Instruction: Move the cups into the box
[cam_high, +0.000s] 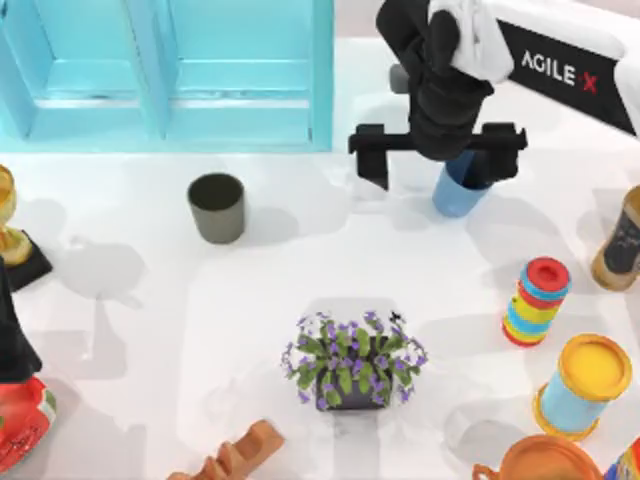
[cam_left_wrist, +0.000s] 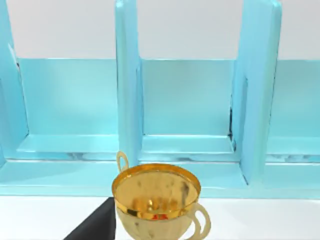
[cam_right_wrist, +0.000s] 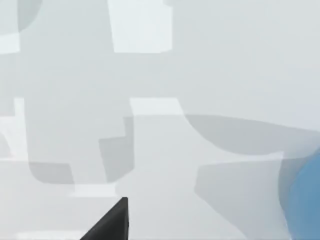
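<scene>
The bright blue cup (cam_high: 458, 192) stands upright right of the table's middle, towards the back. My right gripper (cam_high: 437, 160) hangs over it, open wide. The cup sits between the fingers, closer to the right one, and its rim is partly hidden by the wrist. The right wrist view catches an edge of the blue cup (cam_right_wrist: 306, 200) and one black fingertip (cam_right_wrist: 111, 224). The dark olive-grey cup (cam_high: 216, 207) stands upright and alone, left of the middle. The light-blue box (cam_high: 321, 80) with its divider (cam_left_wrist: 129, 100) fills the back left. My left arm (cam_high: 8, 330) is parked at the table's left edge.
A gold trophy (cam_high: 6, 215) (cam_left_wrist: 156, 192) stands at the left edge in front of the box. A potted plant (cam_high: 352, 365) is front centre. A striped cylinder (cam_high: 536, 300), a yellow-lidded tub (cam_high: 583, 385) and a brown can (cam_high: 622, 240) crowd the right.
</scene>
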